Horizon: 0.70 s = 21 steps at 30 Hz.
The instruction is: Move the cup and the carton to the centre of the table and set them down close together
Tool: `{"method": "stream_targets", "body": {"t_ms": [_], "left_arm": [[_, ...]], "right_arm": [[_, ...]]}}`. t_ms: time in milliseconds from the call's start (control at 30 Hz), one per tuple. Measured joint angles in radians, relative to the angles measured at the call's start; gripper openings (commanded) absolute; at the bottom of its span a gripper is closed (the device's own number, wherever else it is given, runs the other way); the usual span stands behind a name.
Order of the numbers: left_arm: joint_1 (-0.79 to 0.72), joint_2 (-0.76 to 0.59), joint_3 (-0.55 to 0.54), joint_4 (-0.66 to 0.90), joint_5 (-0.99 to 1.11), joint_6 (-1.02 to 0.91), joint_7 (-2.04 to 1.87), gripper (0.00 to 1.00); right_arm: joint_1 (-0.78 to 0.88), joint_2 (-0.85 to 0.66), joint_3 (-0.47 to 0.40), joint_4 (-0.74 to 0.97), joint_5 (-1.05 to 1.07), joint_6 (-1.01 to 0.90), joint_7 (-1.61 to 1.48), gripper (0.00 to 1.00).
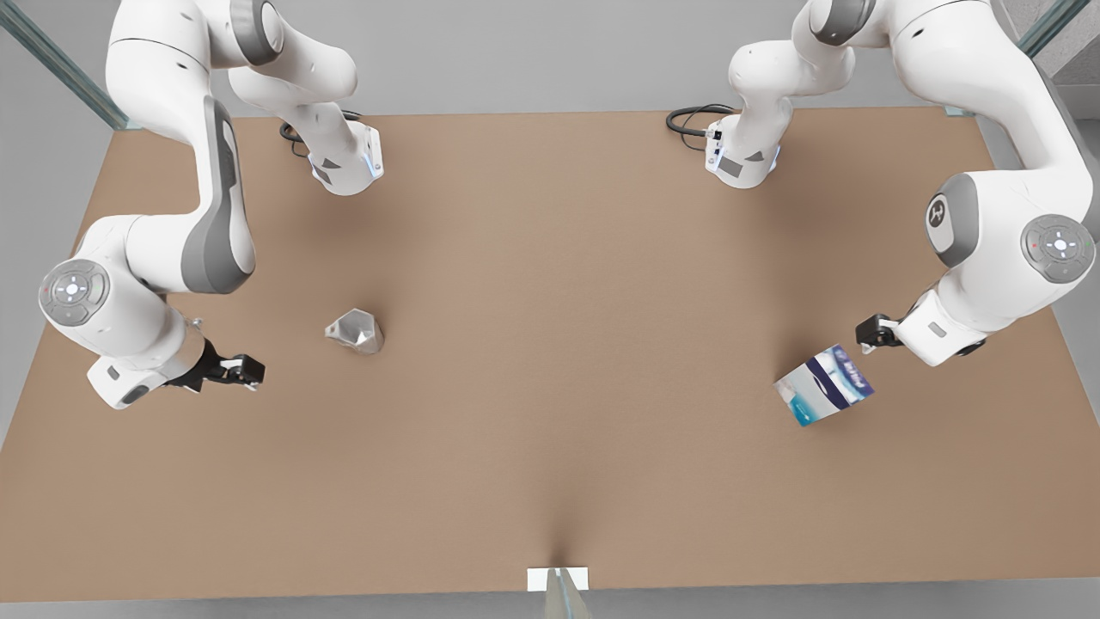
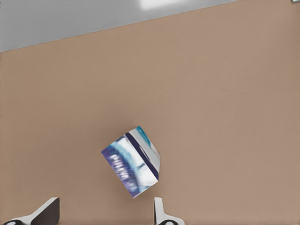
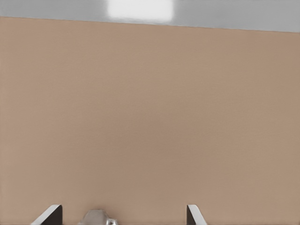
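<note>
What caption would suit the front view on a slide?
Two arms flank a brown table: right gripper open beside the cup, left gripper open beside the carton.

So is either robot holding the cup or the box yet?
No, nothing is held. The left pincer is open near the carton; the right pincer is open near the cup.

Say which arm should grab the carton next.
Left, probably. The left gripper is open right beside the carton; the right gripper is open near the cup, across the table.
</note>
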<state>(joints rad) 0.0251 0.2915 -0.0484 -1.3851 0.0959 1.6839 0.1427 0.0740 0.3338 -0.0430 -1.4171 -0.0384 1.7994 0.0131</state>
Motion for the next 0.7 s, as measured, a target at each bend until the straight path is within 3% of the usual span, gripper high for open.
{"method": "stream_targets", "body": {"t_ms": [167,333,700], "left_arm": [[0.000,0.002,-0.001,-0.002,0.002,-0.001,0.003,1.00],[-0.001,0.013,-0.001,-0.008,0.002,0.000,0.002,1.00],[-0.001,0.024,-0.002,-0.014,0.001,-0.020,0.004,1.00]], "right_arm": [[0.107,0.001,0.002,-0.024,0.000,0.001,0.008,1.00],[0.198,0.005,0.006,-0.160,0.060,0.040,0.010,1.00],[0.228,-0.023,0.023,-0.394,0.124,0.098,0.056,1.00]]}}
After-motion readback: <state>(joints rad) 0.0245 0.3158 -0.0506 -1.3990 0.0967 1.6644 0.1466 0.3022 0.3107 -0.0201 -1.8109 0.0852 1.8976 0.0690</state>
